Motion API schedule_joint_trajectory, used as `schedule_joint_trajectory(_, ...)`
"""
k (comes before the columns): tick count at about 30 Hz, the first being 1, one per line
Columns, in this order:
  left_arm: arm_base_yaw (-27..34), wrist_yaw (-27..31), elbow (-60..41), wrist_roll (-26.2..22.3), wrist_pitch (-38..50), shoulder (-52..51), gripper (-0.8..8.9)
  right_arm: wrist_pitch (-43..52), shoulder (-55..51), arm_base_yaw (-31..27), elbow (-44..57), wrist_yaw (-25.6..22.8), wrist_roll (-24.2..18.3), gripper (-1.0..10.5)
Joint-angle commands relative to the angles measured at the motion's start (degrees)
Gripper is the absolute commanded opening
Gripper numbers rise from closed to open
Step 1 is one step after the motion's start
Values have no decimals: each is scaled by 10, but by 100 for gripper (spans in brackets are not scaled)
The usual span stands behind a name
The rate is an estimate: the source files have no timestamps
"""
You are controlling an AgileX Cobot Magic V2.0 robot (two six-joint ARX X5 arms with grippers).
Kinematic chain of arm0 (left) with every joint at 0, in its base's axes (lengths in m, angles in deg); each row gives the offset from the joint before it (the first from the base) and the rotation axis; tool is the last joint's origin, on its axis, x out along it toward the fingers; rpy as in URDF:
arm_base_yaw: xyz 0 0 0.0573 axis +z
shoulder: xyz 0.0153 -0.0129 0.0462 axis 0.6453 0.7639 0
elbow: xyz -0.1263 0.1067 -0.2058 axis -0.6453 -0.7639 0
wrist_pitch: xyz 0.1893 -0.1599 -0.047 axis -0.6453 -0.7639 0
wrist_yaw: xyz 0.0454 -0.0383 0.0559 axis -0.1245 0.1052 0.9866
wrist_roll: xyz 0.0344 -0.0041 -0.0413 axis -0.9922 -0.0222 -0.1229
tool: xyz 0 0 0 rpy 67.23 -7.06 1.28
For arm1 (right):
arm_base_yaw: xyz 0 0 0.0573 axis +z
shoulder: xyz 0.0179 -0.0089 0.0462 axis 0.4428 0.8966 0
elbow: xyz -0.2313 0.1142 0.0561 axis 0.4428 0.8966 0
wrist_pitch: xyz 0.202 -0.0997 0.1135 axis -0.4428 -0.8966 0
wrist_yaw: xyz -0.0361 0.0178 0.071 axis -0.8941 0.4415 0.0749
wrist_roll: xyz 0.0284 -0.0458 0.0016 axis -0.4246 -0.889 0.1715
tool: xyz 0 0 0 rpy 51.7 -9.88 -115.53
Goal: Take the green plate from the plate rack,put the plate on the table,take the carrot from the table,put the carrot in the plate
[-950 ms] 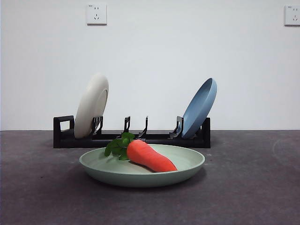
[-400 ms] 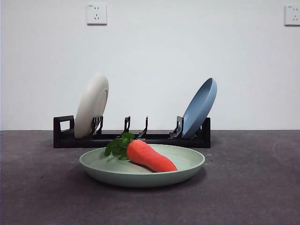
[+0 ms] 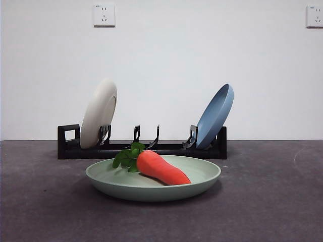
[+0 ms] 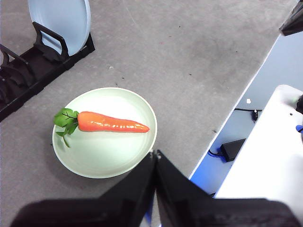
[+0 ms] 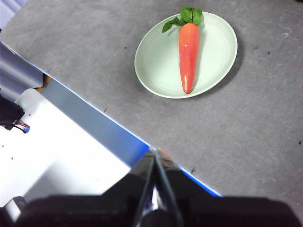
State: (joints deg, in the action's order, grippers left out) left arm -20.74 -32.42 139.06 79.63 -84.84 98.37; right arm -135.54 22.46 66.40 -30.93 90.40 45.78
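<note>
Left gripper (image 4: 155, 153) jaws together above the table (image 4: 199, 61) edge, right gripper (image 5: 155, 151) likewise, the carrot (image 3: 161, 168) lay lengthwise in the green plate (image 3: 202, 179), leaves toward the plate rack (image 3: 171, 148), bare table around.

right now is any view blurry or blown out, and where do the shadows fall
Front view: sharp, evenly lit, with a soft shadow under the green plate on the table. Left wrist view: the plate's inside is washed pale by glare, and the carrot stays crisp. Right wrist view: the shut right tool is dark and soft-focused.
</note>
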Motion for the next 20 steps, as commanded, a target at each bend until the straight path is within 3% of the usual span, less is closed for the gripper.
schedule_joint_trajectory(1,3,10,-3,-9,5,-2,-3,3,-2,2,3,-2,5,1)
schedule_joint_trajectory(5,65,54,-4,-67,48,-28,-3,3,-2,2,3,-2,5,1)
schedule_joint_trajectory(9,207,-16,-30,-139,176,-79,-3,3,-2,2,3,-2,5,1)
schedule_joint_trajectory(12,317,-63,-76,-156,272,-129,-3,3,-2,2,3,-2,5,1)
schedule_joint_trajectory(15,411,-62,-143,-157,363,-181,-3,3,-2,1,3,-2,5,1)
schedule_joint_trajectory(20,518,-63,-286,-157,478,-261,-3,3,-2,1,3,-2,5,1)
